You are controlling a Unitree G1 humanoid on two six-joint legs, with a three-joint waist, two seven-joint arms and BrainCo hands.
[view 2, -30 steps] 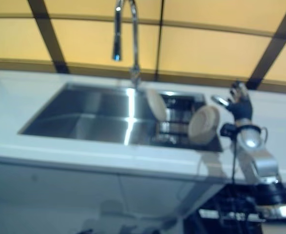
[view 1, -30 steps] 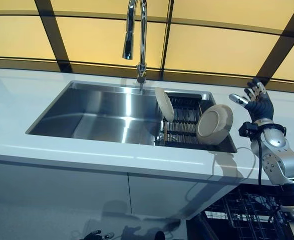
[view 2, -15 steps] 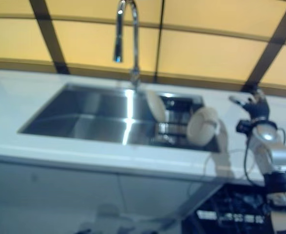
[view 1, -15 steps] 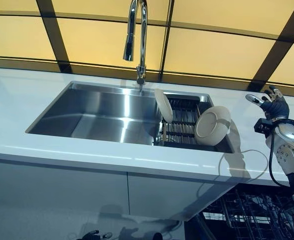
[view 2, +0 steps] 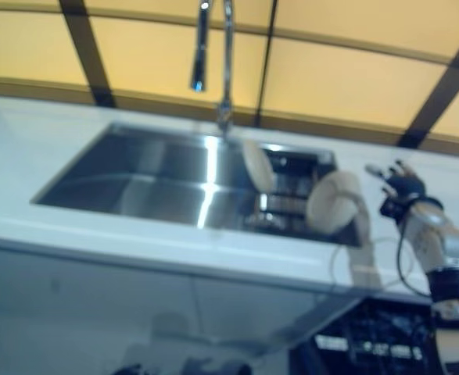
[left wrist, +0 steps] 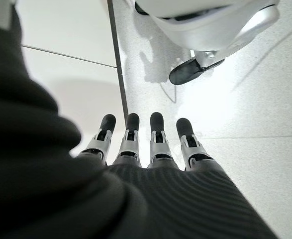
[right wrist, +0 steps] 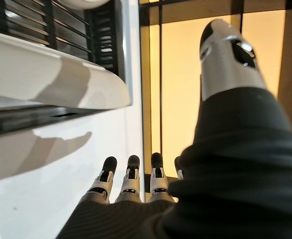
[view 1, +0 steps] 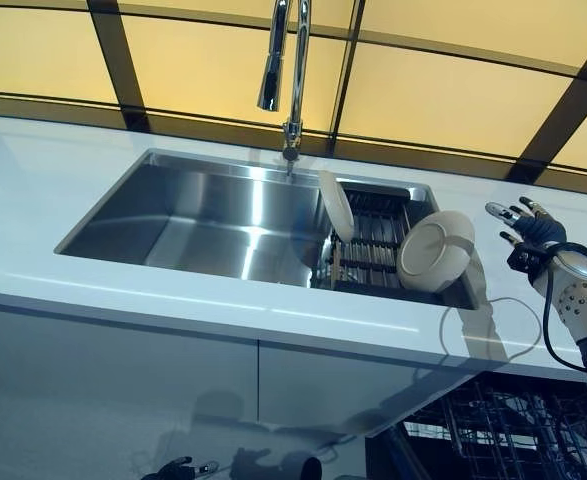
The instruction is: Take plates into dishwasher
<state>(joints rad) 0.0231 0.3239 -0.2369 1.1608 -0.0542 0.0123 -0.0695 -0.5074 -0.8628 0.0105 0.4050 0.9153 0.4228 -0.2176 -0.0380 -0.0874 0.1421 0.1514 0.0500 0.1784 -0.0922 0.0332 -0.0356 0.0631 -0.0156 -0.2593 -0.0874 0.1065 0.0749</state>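
Two white plates stand in a dark dish rack (view 1: pixel 371 238) in the right part of the sink. One plate (view 1: pixel 335 205) is upright at the rack's left end. The other plate (view 1: pixel 435 250) leans at the rack's right end, its rim (right wrist: pixel 61 74) close in the right wrist view. My right hand (view 1: pixel 528 222) hovers over the white counter just right of that plate, fingers (right wrist: pixel 131 179) straight and holding nothing. My left hand (left wrist: pixel 150 149) hangs low by the floor, fingers straight and empty.
A steel sink (view 1: pixel 203 215) with a tall faucet (view 1: pixel 291 70) is set in the white counter (view 1: pixel 273 310). Below the counter at the lower right, a dark wire dishwasher rack (view 1: pixel 493 435) stands pulled out. Yellow wall panels run behind the counter.
My right hand has moved right, away from the leaning plate, and sunk lower toward the counter. The head view has shifted slightly. The plates have not moved.
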